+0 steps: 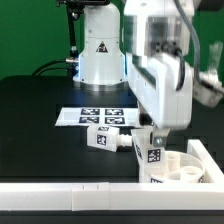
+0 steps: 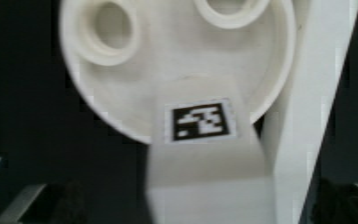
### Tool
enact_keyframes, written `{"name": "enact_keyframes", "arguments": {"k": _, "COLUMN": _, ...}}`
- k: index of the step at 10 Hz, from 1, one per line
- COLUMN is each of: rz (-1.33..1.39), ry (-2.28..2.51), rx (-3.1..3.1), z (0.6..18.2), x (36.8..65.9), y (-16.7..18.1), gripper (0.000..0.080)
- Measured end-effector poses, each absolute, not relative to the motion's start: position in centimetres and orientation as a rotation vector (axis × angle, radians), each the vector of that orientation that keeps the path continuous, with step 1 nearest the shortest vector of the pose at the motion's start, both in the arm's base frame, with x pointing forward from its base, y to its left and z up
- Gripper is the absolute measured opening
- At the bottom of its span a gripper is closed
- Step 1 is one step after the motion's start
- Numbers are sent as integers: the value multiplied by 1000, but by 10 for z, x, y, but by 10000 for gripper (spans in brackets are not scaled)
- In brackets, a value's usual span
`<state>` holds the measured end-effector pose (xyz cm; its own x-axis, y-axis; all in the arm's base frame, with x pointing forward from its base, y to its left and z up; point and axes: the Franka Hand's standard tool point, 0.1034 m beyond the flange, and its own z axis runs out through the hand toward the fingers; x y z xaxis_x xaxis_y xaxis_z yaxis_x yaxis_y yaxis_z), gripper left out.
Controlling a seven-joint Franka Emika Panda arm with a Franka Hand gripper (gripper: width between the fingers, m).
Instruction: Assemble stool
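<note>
Hanging over the seat [image 1: 187, 172], the pincer [image 1: 150, 141] tops an upright leg [image 1: 152, 157] — gripping or not, unclear.

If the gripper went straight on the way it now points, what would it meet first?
The seat. The gripper points down holding a leg, and the leg's tagged end would likely reach the seat's face first, near its holes. The gap left between them is unclear.

Round seat [image 1: 188, 172] flat, upright leg [image 1: 152, 156] at its rim, second leg [image 1: 106, 138] lying nearby
</note>
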<state>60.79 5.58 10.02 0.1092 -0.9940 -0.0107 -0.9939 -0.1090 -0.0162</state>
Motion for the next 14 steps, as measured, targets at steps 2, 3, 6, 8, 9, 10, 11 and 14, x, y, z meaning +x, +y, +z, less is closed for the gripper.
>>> {"name": "enact_keyframes", "arguments": {"k": 2, "rz": 4, "ry": 2063, "rx": -2350, "z": 96, "x": 606, "y": 59, "gripper": 649}}
{"name": "enact_keyframes", "arguments": {"k": 3, "rz": 5, "ry": 2059, "rx": -2354, "z": 95, "x": 605, "y": 59, "gripper": 649}}
{"name": "enact_keyframes", "arguments": {"k": 6, "rz": 7, "ry": 2018, "rx": -2383, "z": 100, "x": 601, "y": 68, "gripper": 649}}
{"name": "enact_keyframes", "arguments": {"k": 8, "rz": 34, "ry": 1975, "rx": -2411, "z": 108, "x": 566, "y": 76, "gripper": 649}}
{"name": "enact_keyframes", "arguments": {"k": 9, "rz": 47, "ry": 1951, "rx": -2438, "z": 107, "x": 558, "y": 79, "gripper": 649}}
{"name": "enact_keyframes", "arguments": {"k": 10, "rz": 46, "ry": 1910, "rx": -2468, "z": 106, "x": 560, "y": 79, "gripper": 649}}
{"name": "enact_keyframes", "arguments": {"k": 11, "rz": 48, "ry": 1896, "rx": -2479, "z": 105, "x": 560, "y": 79, "gripper": 649}}
{"name": "enact_keyframes", "arguments": {"k": 14, "rz": 31, "ry": 1628, "rx": -2653, "z": 102, "x": 554, "y": 80, "gripper": 649}}
